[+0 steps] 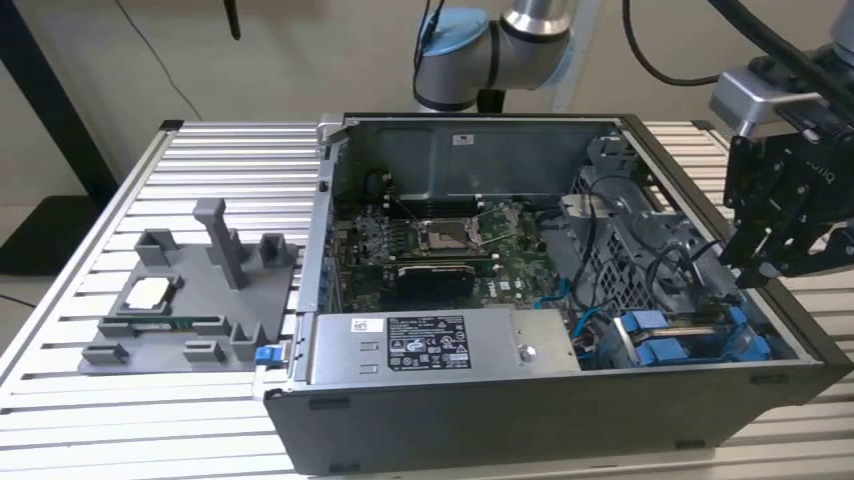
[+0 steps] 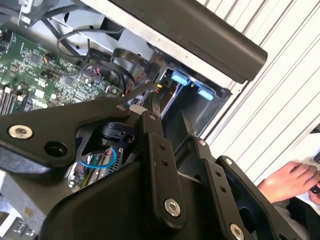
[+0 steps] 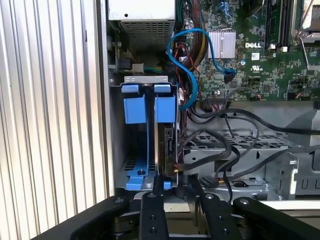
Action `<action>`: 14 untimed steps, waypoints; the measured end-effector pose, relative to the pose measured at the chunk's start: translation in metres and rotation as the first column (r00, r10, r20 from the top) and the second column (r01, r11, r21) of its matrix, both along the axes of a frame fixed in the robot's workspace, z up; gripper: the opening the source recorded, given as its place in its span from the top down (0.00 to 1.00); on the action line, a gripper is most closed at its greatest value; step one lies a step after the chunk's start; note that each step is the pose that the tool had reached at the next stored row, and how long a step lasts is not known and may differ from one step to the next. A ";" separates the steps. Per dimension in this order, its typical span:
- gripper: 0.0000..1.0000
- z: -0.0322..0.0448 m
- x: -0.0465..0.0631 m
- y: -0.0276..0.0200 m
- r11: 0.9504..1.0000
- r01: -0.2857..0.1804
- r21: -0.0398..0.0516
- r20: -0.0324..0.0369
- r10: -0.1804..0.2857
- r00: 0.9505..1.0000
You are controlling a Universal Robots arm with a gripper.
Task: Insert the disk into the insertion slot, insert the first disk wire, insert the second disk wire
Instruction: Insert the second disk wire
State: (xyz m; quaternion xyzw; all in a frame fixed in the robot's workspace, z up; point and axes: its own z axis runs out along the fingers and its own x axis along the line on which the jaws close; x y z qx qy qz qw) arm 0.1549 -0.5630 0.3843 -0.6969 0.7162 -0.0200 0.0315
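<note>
The insertion slot (image 3: 131, 150), a grey metal cage with blue side pieces (image 3: 135, 107), sits in the case corner near the power-supply box. The disk (image 3: 167, 145) stands on edge inside it, on the motherboard side of the cage. My gripper (image 3: 175, 187) hovers near the disk's outer end. Both black fingers are clear of the disk and stand a little apart, so the gripper is open and holds nothing. In the exterior view the gripper (image 1: 771, 262) hangs over the case's right rim, behind and to the right of the cage. Black wires (image 3: 227, 150) trail loose beside the cage.
A blue cable (image 3: 182, 65) loops from the motherboard (image 3: 260, 55) toward the cage. The grey power-supply box (image 1: 441, 345) lies along the case's front wall. A grey fixture (image 1: 187, 300) sits on the slatted table at the exterior view's left. A person's hand (image 2: 290, 181) rests beyond the case.
</note>
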 end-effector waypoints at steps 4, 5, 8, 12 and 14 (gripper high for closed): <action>0.67 0.0000 0.010 0.0000 1.000 0.000 0.000 -0.011 0.000 1.000; 0.67 -0.0001 0.011 0.0000 1.000 0.000 0.001 -0.012 0.000 1.000; 0.67 -0.0001 0.013 0.0000 1.000 0.000 0.021 -0.013 0.000 1.000; 0.67 0.0000 0.018 0.0000 1.000 0.000 0.025 -0.023 0.000 1.000; 0.67 0.0000 0.021 0.0000 1.000 0.000 0.025 -0.027 0.000 1.000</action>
